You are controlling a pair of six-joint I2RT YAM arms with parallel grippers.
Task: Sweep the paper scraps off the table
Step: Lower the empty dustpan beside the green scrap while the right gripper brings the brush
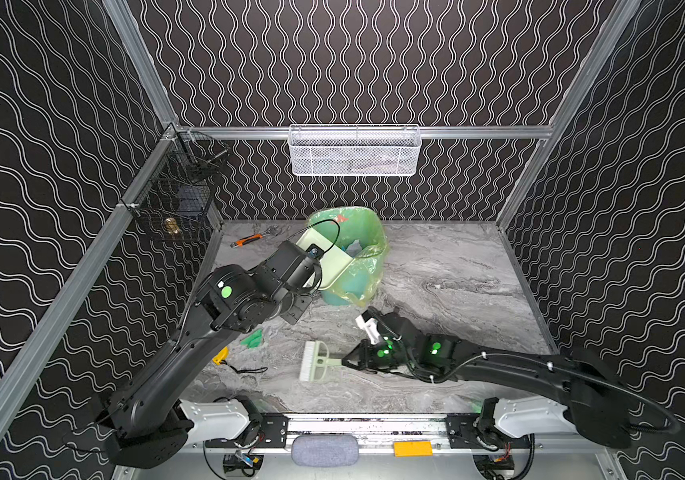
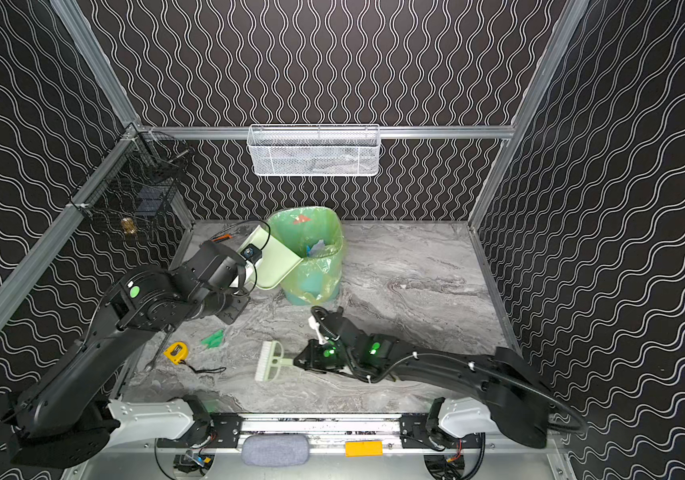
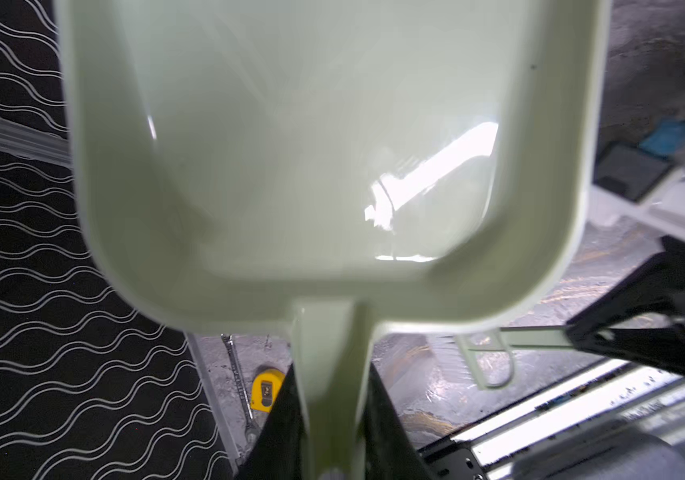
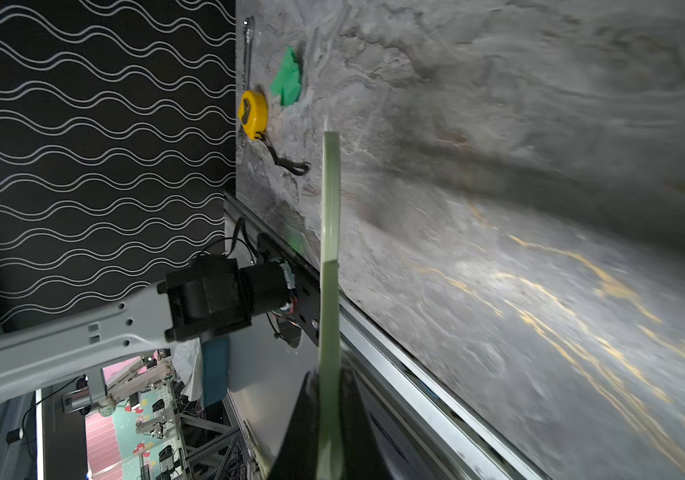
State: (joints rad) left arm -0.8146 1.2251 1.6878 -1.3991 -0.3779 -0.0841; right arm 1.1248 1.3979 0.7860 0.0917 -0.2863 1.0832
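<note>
My left gripper is shut on the handle of a pale green dustpan, which is raised and tipped over the rim of a bin with a green liner. Blue and lilac paper scraps lie inside the bin. One green paper scrap lies on the grey marbled table, below the left arm. Near the table's front, my right gripper is shut on the handle of a pale green brush, whose bristles point left, towards that scrap.
A yellow tape measure and a silver spanner lie at the left edge beside the green scrap. An orange-handled wrench lies at the back left. A black wire basket and a white mesh basket hang on the rails.
</note>
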